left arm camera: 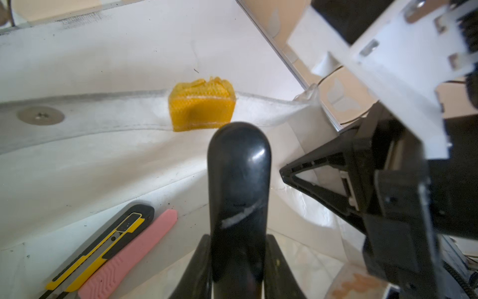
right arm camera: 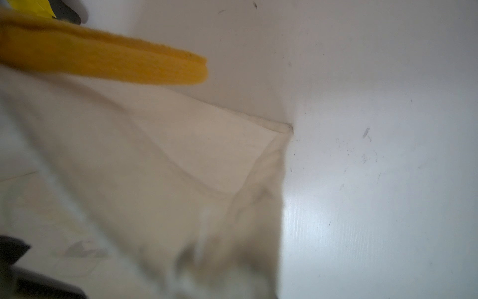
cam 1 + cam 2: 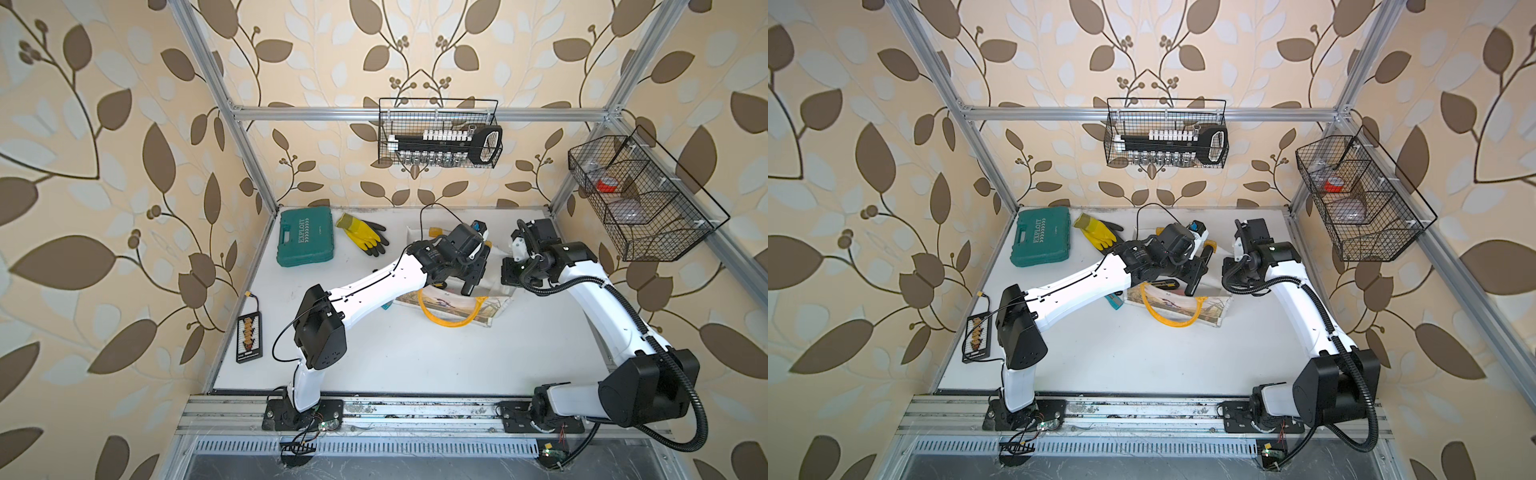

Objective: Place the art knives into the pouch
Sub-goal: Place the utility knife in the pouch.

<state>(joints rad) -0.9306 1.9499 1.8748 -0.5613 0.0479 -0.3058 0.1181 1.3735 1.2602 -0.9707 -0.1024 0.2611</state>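
Note:
The pouch point(image 3: 453, 305) point(image 3: 1167, 301) lies open in mid-table, with a picture panel, white lining point(image 1: 129, 160) and yellow loop handles point(image 3: 449, 322) point(image 1: 201, 108) point(image 2: 103, 59). My left gripper point(image 3: 471, 274) point(image 1: 238, 236) hangs over its mouth. It is shut on a black, round-ended handle, the art knife point(image 1: 239, 168) point(image 3: 468, 286), which points down into the opening. At the pouch's right edge, my right gripper point(image 3: 509, 274) point(image 3: 1229, 270) is shut on the rim. The right wrist view shows bunched pale fabric point(image 2: 181, 155) right at its jaws.
A yellow-black cutter point(image 1: 103, 246) point(image 3: 1165, 284) and a pink one point(image 1: 129, 256) lie on the pouch lining. A teal tool point(image 3: 1115, 301) pokes out under my left arm. Green tool case point(image 3: 305, 243) and yellow gloves point(image 3: 363, 232) sit at the back left. Wire baskets point(image 3: 440, 133) point(image 3: 640, 199) hang on the frame.

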